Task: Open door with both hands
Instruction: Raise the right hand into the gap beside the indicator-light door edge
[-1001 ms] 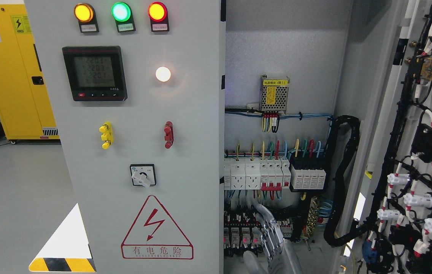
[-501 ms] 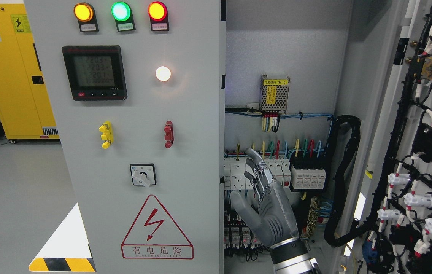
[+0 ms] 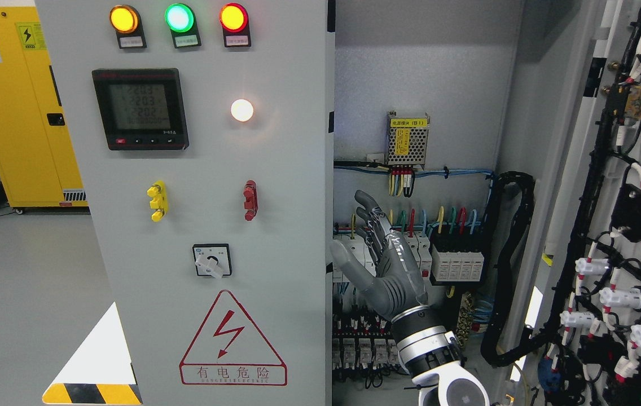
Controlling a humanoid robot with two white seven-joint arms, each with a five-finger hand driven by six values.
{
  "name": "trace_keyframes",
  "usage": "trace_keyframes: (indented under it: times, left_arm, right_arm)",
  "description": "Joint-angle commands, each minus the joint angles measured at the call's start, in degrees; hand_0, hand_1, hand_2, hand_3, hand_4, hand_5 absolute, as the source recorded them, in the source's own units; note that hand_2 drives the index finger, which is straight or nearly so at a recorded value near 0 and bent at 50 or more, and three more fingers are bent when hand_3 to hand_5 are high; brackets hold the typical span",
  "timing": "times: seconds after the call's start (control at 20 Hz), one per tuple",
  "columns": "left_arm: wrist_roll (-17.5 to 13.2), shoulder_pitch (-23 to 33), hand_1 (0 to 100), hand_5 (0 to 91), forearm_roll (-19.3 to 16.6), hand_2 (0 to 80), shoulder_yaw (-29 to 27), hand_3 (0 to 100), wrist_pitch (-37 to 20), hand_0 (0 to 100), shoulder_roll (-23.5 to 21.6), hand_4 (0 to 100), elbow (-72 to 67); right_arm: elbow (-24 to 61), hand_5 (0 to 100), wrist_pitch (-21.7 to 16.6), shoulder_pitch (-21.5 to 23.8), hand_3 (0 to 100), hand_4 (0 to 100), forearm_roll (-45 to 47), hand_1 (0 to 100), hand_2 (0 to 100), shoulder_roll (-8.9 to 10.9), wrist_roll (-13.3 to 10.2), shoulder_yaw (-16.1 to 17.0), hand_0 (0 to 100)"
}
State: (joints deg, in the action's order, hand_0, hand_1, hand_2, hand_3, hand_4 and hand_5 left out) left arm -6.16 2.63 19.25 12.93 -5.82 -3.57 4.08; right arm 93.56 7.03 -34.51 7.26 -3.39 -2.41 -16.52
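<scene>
Right hand [image 3: 382,270] raised inside cabinet, fingers [image 3: 367,206] spread, holding nothing | left door [image 3: 196,225] shut, its free edge just left of hand, likely next to be hooked | right door [image 3: 625,169] swung open | left hand unseen

Grey left door [image 3: 207,225] shut (lamps lit); right door [image 3: 631,225] swung open.

Counts of items at an electrical cabinet.
Three round indicator lamps [image 3: 179,18], one lit white button [image 3: 242,110], one digital meter [image 3: 140,109], two toggle handles [image 3: 157,200], one rotary switch [image 3: 211,260], one robot hand [image 3: 383,265].
</scene>
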Motion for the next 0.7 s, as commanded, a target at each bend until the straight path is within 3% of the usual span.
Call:
trace_keyframes:
  times: [0.0,0.05,0.45,0.6,0.65]
  left_arm:
    - [0.00,0.01,56,0.0,0.00,0.0,-0.01,0,0.02,12,0.23,0,-0.13]
    - [0.00,0.01,56,0.0,0.00,0.0,-0.01,0,0.02,12,0.23,0,-0.13]
    - [0.00,0.01,56,0.0,0.00,0.0,-0.01,0,0.02,12,0.14,0,-0.21]
    - [0.00,0.01,56,0.0,0.00,0.0,-0.10,0,-0.07,12,0.14,0,-0.22]
    - [0.00,0.01,56,0.0,0.00,0.0,-0.10,0,-0.07,12,0.14,0,-0.13]
  right_arm:
    - [-6.64,0,1.40,-2.93,0,0,0.21,50,4,-0.30,1.17,1.84,0]
    - [-6.64,0,1.49,-3.20,0,0,0.21,50,4,-0.22,2.14,2.10,0]
    - [-6.37,0,4.30,-4.69,0,0,6.80,50,4,-0.22,3.02,2.45,0]
    - [-6.37,0,4.83,-5.48,0,0,7.15,50,4,-0.30,8.20,3.16,0]
    - [-6.37,0,5.70,-5.74,0,0,7.24,50,4,-0.39,8.47,3.51,0]
